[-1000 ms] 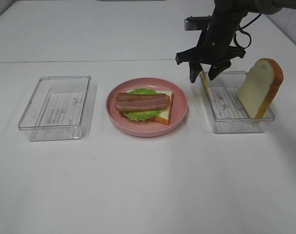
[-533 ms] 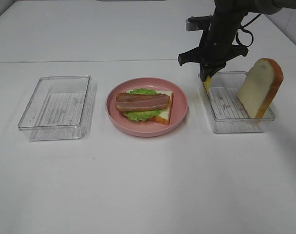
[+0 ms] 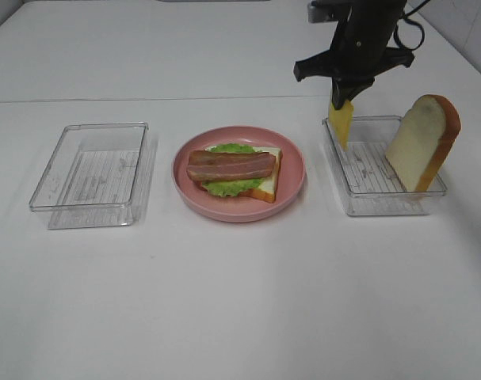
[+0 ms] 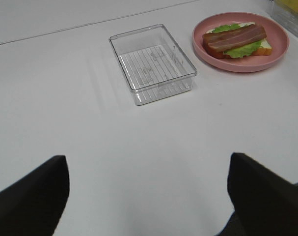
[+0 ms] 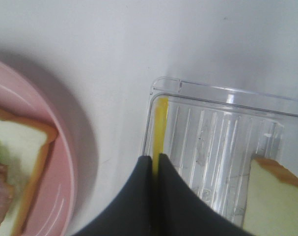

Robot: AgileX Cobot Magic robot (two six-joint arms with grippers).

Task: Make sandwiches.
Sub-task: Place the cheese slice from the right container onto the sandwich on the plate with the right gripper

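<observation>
The sandwich stack [image 3: 234, 172] lies on the pink plate [image 3: 292, 179]: a bread slice, a green lettuce leaf and brown meat strips on top. My right gripper [image 3: 343, 101] is shut on the yellow cheese square [image 3: 341, 123] and holds it on edge above the left end of the right clear box [image 3: 383, 202]. The right wrist view shows its fingers [image 5: 144, 196] pinching the cheese [image 5: 160, 125]. A second bread slice [image 3: 422, 142] leans upright in that box. My left gripper [image 4: 146, 167] hovers open over bare table, far from the plate [image 4: 279, 49].
An empty clear box [image 3: 91, 172] sits left of the plate, also seen in the left wrist view [image 4: 152, 63]. A seam in the white table [image 3: 145, 100] runs behind everything.
My right gripper closed on the cheese square in the right box and has raised it partly out of the box. The left arm has not moved.
</observation>
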